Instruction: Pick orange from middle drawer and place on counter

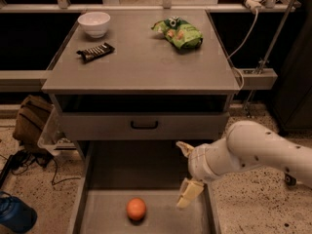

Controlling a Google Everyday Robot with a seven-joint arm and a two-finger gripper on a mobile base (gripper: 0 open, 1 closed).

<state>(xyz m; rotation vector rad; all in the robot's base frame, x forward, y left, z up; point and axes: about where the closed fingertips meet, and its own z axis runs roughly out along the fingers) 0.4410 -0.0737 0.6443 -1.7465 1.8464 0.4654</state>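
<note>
The orange (136, 208) lies on the floor of the open middle drawer (105, 217), near its front centre. My gripper (185, 172) hangs over the right part of the drawer, to the right of the orange and a little above it. Its two pale fingers (189, 193) are spread apart with nothing between them. The counter (146, 65) is the grey top of the cabinet, behind and above the drawer.
On the counter are a white bowl (94, 23) at the back left, a dark candy bar (95, 51) and a green snack bag (178, 32). A closed drawer front with a black handle (144, 125) sits above the open drawer. A bag (29, 121) and cables lie on the floor at left.
</note>
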